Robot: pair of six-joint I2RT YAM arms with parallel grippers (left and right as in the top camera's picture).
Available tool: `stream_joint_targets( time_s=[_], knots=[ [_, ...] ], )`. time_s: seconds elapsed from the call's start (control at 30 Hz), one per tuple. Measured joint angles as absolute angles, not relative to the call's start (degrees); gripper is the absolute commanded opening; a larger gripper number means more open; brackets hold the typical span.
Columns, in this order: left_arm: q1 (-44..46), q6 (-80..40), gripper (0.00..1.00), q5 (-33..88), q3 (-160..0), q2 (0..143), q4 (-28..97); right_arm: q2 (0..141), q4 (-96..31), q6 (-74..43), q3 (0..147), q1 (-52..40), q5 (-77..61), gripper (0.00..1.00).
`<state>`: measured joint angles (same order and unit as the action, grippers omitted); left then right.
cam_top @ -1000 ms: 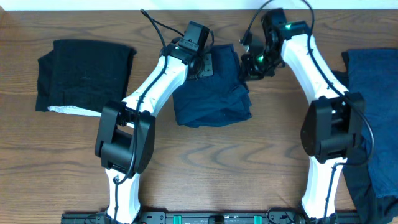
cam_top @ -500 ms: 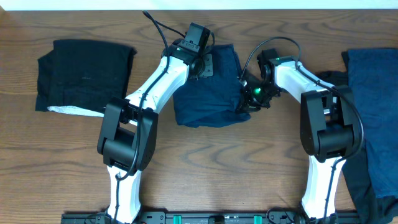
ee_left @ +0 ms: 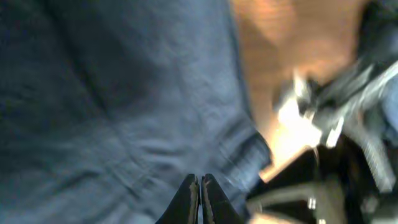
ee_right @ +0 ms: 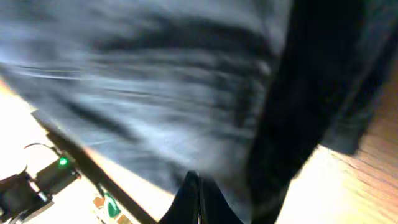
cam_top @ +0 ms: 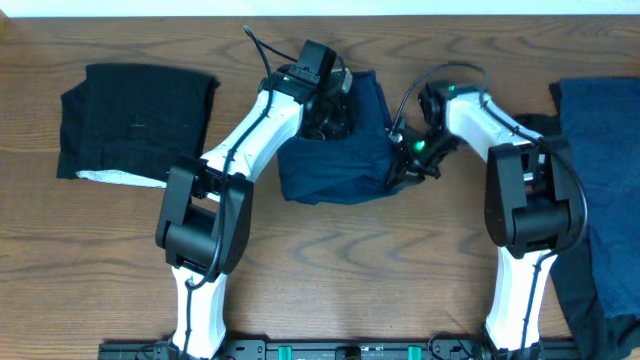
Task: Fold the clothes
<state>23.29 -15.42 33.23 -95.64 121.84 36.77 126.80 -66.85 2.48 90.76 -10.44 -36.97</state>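
Note:
A dark navy garment [cam_top: 335, 160] of the clothes lies bunched at the table's middle. My left gripper [cam_top: 336, 112] is held above its upper part. In the left wrist view the left gripper [ee_left: 200, 181] is shut, its tips above the navy cloth [ee_left: 124, 106]. My right gripper [cam_top: 405, 165] is at the garment's right edge. Its view is blurred: the right gripper [ee_right: 194, 177] is shut with navy cloth [ee_right: 155, 93] beyond its tips and a dark fold [ee_right: 311, 93] beside it.
A folded black garment [cam_top: 135, 120] with a white strip at its lower edge lies at the left. More blue and dark garments [cam_top: 610, 170] are piled at the right edge. Bare wooden table [cam_top: 350, 270] spreads in front of the arms.
The right gripper swung from the garment's top right corner down to its lower right edge. The left gripper closed its jaws and shifted slightly right above the cloth.

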Motion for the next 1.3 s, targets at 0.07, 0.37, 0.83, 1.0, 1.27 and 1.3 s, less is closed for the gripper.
stream_joint_targets(
  time_s=[0.07, 0.37, 0.83, 1.0, 1.27, 1.3],
  knots=[
    [22.35, -13.45, 0.06, 37.65, -95.61, 121.84, 38.85, 126.87, -67.88, 3.46, 95.66, -9.78, -37.39, 0.01],
    [20.12, -10.46, 0.06, 42.68, -93.67, 121.84, 37.98, 126.87, -48.84, 0.82, 101.84, -8.95, -38.11, 0.01],
    [21.30, -10.50, 0.06, 43.55, -89.58, 127.74, 33.30, 127.02, -26.87, -3.66, 101.84, -10.37, -33.78, 0.01],
    [22.90, -10.50, 0.06, 43.55, -89.58, 127.76, 33.15, 129.73, -21.45, -4.32, 101.93, -12.12, -31.68, 0.01],
    [25.08, -10.50, 0.06, 42.65, -89.58, 127.76, 33.21, 139.44, -15.73, -7.60, 101.95, -13.32, -31.83, 0.01],
    [25.08, -10.50, 0.06, 42.59, -89.58, 127.76, 33.21, 139.55, -15.46, -7.92, 101.97, -13.32, -32.05, 0.01]
  ],
)
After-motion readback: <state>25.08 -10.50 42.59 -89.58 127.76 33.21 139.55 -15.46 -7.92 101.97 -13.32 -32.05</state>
